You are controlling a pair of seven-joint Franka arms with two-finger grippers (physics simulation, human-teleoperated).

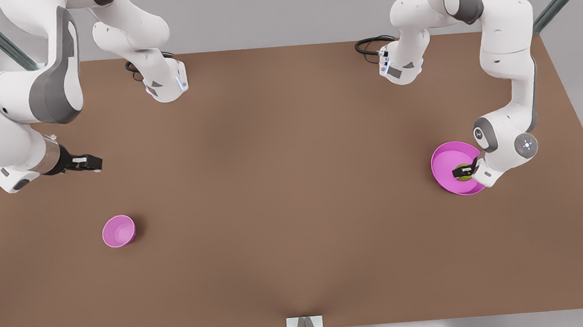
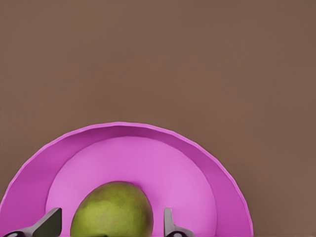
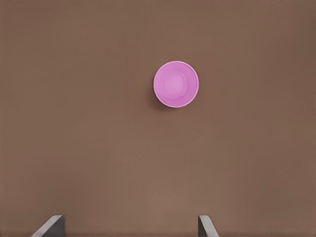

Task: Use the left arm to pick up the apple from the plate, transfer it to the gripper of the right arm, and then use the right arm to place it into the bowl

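Green apple point(image 2: 112, 210) on the pink plate point(image 2: 34, 170), flanked by the open fingers of the left gripper point(image 1: 463, 171): pick-up step in hand.
Neither finger visibly touched the apple; the next move likely called for closing on it, then lifting. Well apart from the plate, the right gripper point(image 1: 88, 163) waited open above the table point(image 1: 283, 195), near the pink bowl point(image 1: 118, 231).

The table point(image 1: 293, 194) is flat, matt brown. The plate point(image 1: 443, 165) and bowl point(image 1: 118, 231) look smooth, plastic-like pink (slightly glossy). The apple point(image 2: 112, 212) has dull, mottled green skin. The arms' shells are glossy white.
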